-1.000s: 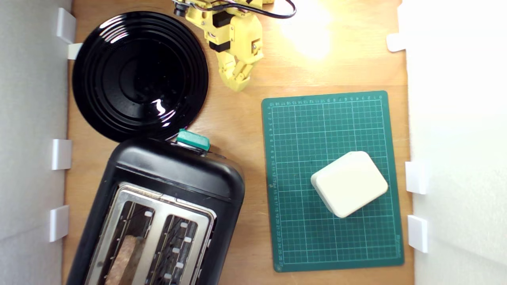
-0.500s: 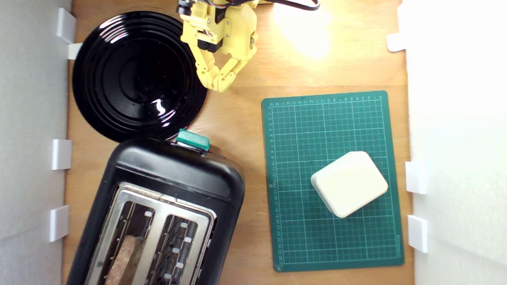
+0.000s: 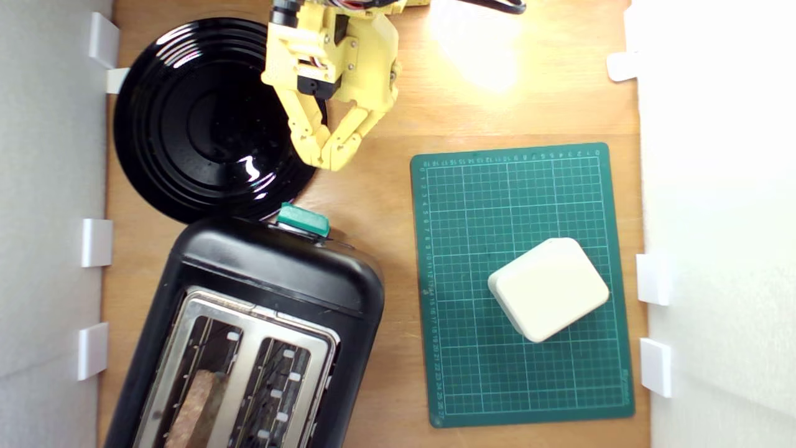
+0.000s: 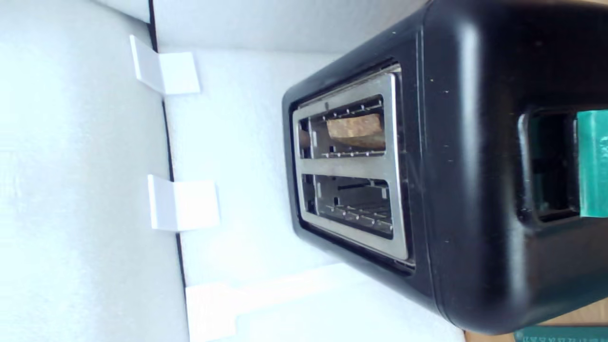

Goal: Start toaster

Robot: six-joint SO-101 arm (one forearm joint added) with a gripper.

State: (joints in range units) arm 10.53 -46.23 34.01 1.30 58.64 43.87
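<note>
Fingertips [image 3: 328,158] of the yellow gripper [image 3: 329,163] meet, empty, at the exterior view's upper centre, while the toaster [image 3: 249,336] fills the lower left, its teal lever knob [image 3: 303,219] just below them.

Shut gripper [image 3: 329,158] short of toaster [image 3: 273,280]

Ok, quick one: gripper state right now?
Gripper: shut, fingertips together, holding nothing, above the table short of the toaster's teal lever knob.

bright, even | glare on tabletop [image 3: 479,56] and plate [image 3: 249,168] | wrist view soft, whites overexposed
</note>
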